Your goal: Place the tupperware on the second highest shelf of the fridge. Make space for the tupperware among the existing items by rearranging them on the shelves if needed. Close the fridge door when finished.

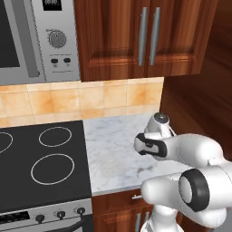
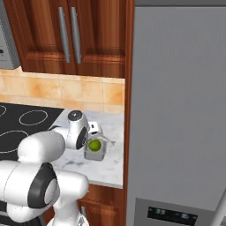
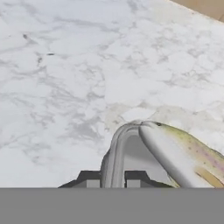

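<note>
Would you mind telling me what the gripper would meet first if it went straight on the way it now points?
The gripper, shut on the tupperware's rim, points down at the marble counter. It would probably press the tupperware against that counter.

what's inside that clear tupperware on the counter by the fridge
Through the tupperware's clear wall, something round and green shows. The hand is shut on its rim, with what looks like a fish lying inside. The arm covers the rest.

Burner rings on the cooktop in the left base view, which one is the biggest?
The front ring, nearest the stove knobs. It is clearly wider than the ring behind it, and the cut-off ring at the left edge also looks smaller.
</note>
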